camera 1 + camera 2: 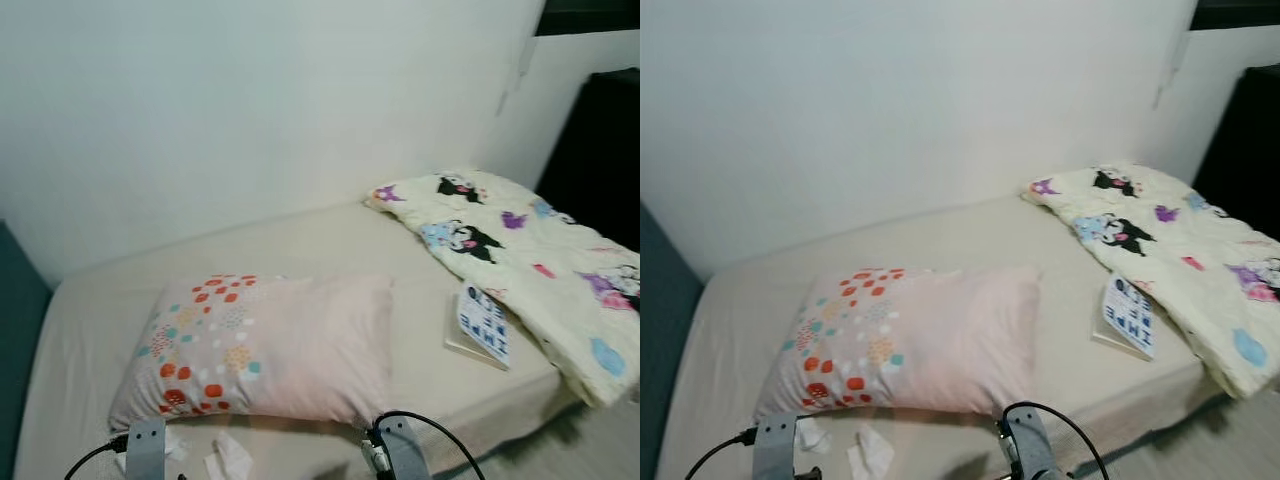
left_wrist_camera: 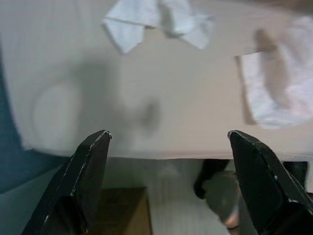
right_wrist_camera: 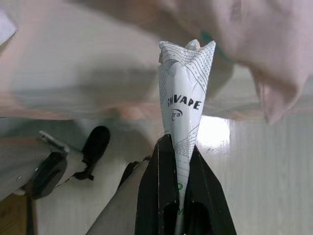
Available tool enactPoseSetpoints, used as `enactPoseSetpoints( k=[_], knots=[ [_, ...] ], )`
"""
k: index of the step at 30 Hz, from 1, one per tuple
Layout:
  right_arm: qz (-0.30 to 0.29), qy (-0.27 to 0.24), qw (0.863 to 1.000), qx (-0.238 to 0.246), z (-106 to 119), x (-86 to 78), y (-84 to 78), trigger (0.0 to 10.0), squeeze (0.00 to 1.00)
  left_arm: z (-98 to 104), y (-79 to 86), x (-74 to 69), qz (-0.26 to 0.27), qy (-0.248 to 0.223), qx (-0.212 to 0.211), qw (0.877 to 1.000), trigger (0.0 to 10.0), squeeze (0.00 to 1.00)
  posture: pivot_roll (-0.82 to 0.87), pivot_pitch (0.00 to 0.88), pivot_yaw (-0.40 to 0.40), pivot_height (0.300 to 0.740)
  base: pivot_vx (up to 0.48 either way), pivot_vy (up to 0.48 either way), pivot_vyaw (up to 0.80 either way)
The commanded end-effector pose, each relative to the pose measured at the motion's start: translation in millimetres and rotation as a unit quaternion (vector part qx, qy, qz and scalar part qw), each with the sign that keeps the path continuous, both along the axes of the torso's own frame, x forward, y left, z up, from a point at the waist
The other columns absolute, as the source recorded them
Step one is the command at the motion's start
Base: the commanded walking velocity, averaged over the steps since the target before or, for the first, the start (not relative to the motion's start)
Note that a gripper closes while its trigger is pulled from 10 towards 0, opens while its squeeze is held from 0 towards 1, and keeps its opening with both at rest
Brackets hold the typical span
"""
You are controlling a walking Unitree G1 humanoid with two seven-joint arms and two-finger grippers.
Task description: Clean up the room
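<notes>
— Fingers first: how do they stand?

— Left gripper (image 2: 166, 181) has its two black, wedge-shaped fingers (image 2: 85, 181) spread wide with nothing between them. Right gripper (image 3: 177, 161) has its fingers pressed together on a folded white packet (image 3: 186, 93), glossy and creased, printed with thin lines and dark letters; it sticks out past the fingertips in a pointed, crumpled end.

— And the biggest thing ahead of them?

— Bed (image 1: 300, 240), covered in a smooth beige sheet, lying beyond both grippers and against a plain white wall (image 1: 250, 100). On its far right end is a cream blanket (image 1: 520, 250), soft and rumpled, printed with cartoon figures, draping over the mattress edge.

— Nearer in?

— Pale pink pillow (image 1: 260, 345), plump and rectangular, with orange and teal dots at one end, just beyond the two silver wrists. To the right of the right gripper, a flat booklet (image 1: 484, 325) with blue print lies on the sheet beside the blanket.

— Anything small?

— Crumpled white tissues (image 2: 156, 19) on the sheet, just past the left fingertips, and a flatter white tissue sheet (image 2: 279, 83) off to the side of the right-hand finger. Below those fingers runs the mattress edge, then pale glossy floor (image 3: 264, 176).
</notes>
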State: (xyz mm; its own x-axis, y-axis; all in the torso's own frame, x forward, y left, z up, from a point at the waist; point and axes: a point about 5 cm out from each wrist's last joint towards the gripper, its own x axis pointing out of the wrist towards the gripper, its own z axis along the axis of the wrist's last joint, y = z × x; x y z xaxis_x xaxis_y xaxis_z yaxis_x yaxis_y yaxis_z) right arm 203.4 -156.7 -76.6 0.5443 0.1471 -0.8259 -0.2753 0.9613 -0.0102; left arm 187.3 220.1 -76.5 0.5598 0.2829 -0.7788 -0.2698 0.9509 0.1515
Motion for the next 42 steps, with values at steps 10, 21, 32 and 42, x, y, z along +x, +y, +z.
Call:
enactPoseSetpoints(
  k=[10,21,32,42],
  knots=[
    [-0.026,0.014,1.0,0.0,-1.2,-1.4,-2.9,10.0,0.0,-2.4,10.5,-9.4,-0.02,0.028,0.034,0.999,10.0,0.0,-0.04,0.0,-0.002,0.712,0.0,0.0,0.0],
    [-0.035,0.005,0.999,-0.007,1.0,2.1,-8.8,10.0,0.0,0.1,-9.6,3.7,-0.029,-0.021,-0.064,0.997,10.0,0.0,-0.04,0.0,-0.003,0.662,0.0,0.0,0.0],
    [-0.051,-0.03,0.998,0.004,11.6,19.4,-11.0,10.0,0.0,15.6,-40.2,33.3,-0.079,-0.113,-0.188,0.972,10.0,0.0,-0.05,0.0,-0.001,0.617,0.0,0.0,0.0],
    [-0.046,-0.094,0.994,0.038,33.2,50.3,-2.7,10.0,0.0,32.5,-42.5,56.9,-0.093,-0.163,-0.127,0.974,10.0,0.0,-0.05,0.017,-0.007,0.577,0.0,0.0,0.0]
  ],
)
